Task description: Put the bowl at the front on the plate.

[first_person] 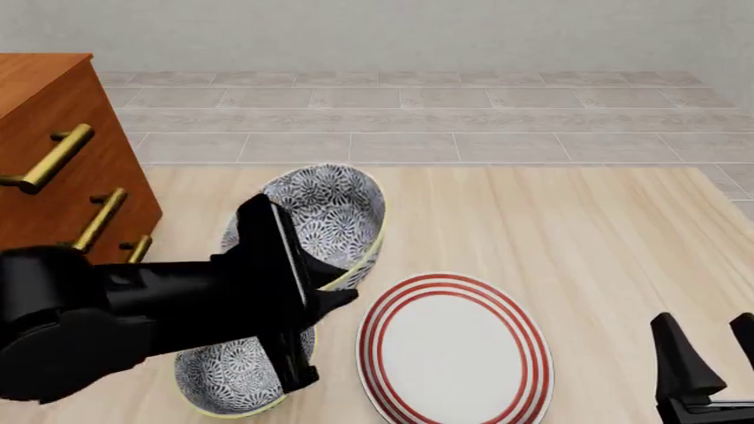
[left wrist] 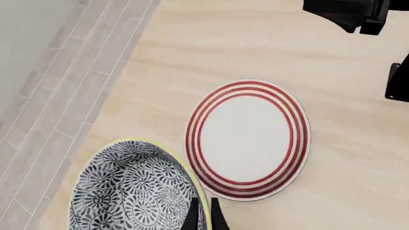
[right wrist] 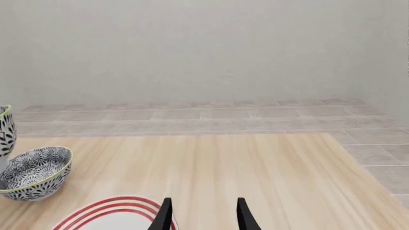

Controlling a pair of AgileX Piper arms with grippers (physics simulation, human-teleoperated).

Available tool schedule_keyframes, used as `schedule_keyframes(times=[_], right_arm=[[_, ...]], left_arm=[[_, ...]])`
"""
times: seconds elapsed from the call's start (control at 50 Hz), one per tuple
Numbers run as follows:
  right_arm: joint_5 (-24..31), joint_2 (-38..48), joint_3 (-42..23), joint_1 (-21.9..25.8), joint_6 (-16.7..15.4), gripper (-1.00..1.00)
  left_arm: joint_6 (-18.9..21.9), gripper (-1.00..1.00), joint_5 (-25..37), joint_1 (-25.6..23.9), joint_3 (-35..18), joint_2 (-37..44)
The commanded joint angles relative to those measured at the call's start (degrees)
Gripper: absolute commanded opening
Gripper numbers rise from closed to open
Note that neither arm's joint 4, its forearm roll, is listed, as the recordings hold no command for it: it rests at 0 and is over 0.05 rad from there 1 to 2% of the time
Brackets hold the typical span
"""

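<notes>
My left gripper (first_person: 334, 290) is shut on the rim of a grey-and-white floral bowl (first_person: 327, 212) with a yellow-green rim, holding it tilted above the table. In the left wrist view the fingers (left wrist: 203, 216) pinch that bowl (left wrist: 131, 187) beside the plate (left wrist: 248, 138). The plate (first_person: 454, 352), white with red rings, lies flat to the right of the held bowl. A look-alike bowl (first_person: 229, 382) stands on the table nearer the front edge, partly under my left arm. My right gripper (first_person: 711, 358) is open and empty, right of the plate.
A third floral bowl (right wrist: 35, 173) stands on the table beyond the plate (right wrist: 112, 213). A wooden dresser (first_person: 59, 159) with brass handles stands at the left. Past the table's far edge lies tiled floor (first_person: 412, 115). The right arm (left wrist: 348, 12) shows in the left wrist view.
</notes>
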Motion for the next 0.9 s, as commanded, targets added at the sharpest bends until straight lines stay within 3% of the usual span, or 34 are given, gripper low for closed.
schedule_keyframes(times=[0.02,0.28,0.9], right_arm=[[-0.31,-0.11,0.06,-0.23,0.22,1.0],[-0.41,-0.13,-0.01,-0.44,0.22,1.0],[-0.32,-0.15,-0.25,-0.21,-0.25,1.0]], left_arm=[[1.09,-1.0,-3.03,-3.67,-5.21,9.75],[-0.48,-1.0,-7.37,-5.71,-8.37,18.59],[-4.26,-1.0,-12.85,-3.63,-19.61,35.24]])
